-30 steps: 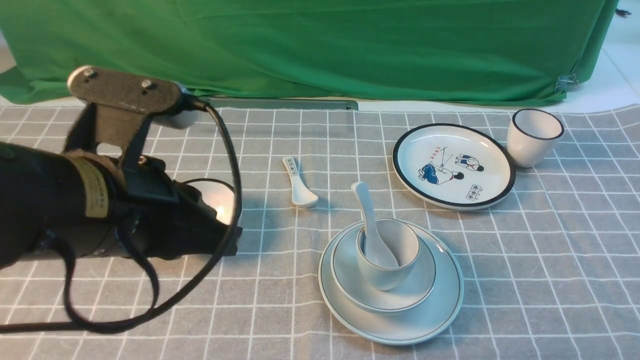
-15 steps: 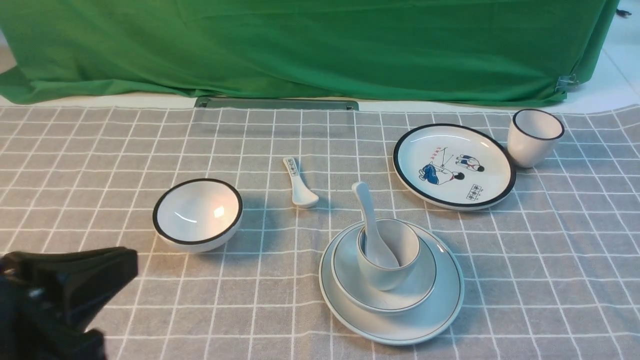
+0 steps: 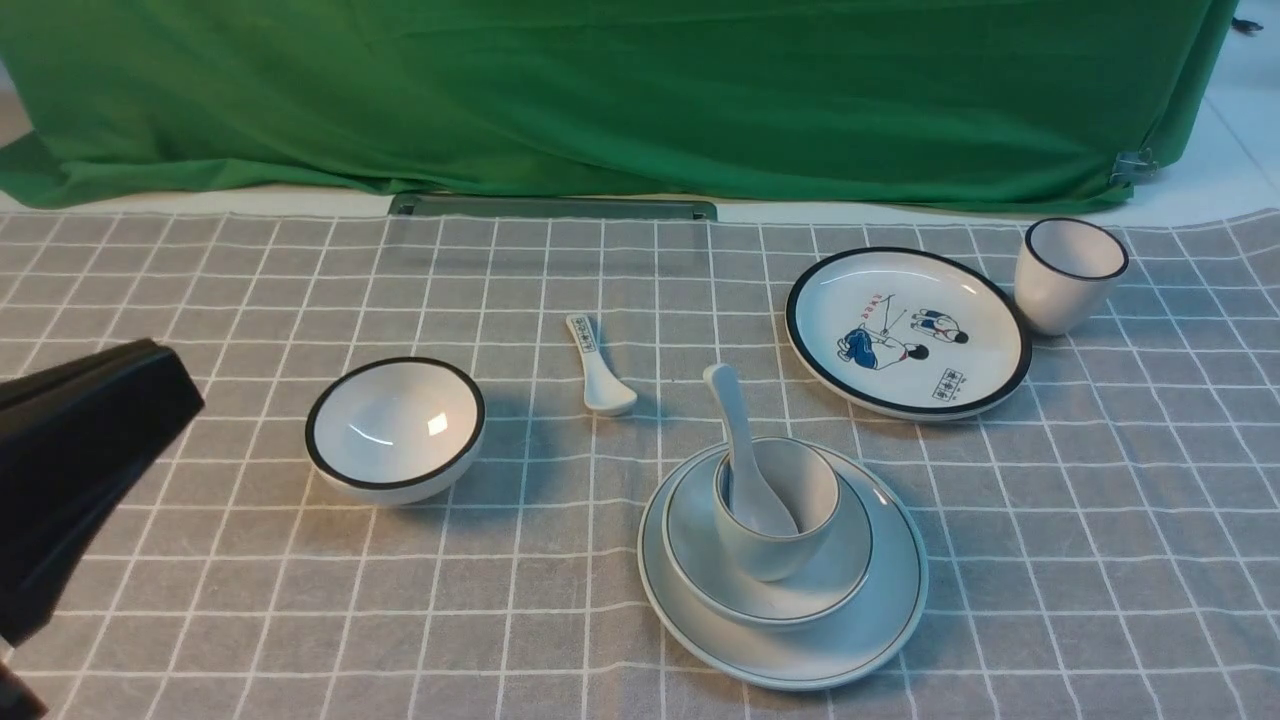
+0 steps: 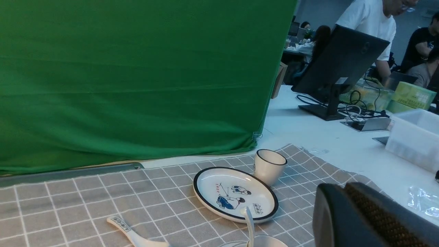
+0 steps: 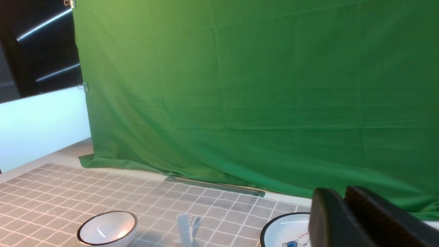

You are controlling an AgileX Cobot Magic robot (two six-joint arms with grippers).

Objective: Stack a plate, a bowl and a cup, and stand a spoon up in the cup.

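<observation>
The plain pale plate [image 3: 885,620] lies at the front centre of the cloth. The shallow bowl [image 3: 845,580] sits on it, and the small handleless cup [image 3: 772,558] stands in the bowl. The plain white spoon [image 3: 735,420] stands in the cup, its handle leaning back and left; the handle also shows in the left wrist view [image 4: 249,223]. My left gripper [image 3: 180,385] is shut and empty at the left edge, well away from the stack; it also shows in its wrist view [image 4: 337,192]. My right gripper [image 5: 337,195] is slightly open and empty, and does not show in the front view.
A deeper black-rimmed bowl [image 3: 396,428] stands left of centre, close to my left gripper. A small spoon with a patterned handle [image 3: 598,370] lies mid-table. A cartoon plate [image 3: 907,332] and a black-rimmed cup [image 3: 1066,272] stand back right. A green cloth [image 3: 600,100] hangs behind.
My left arm has pulled back from over the black-rimmed bowl to the left edge, uncovering that bowl. The stack and spoon have not moved.
</observation>
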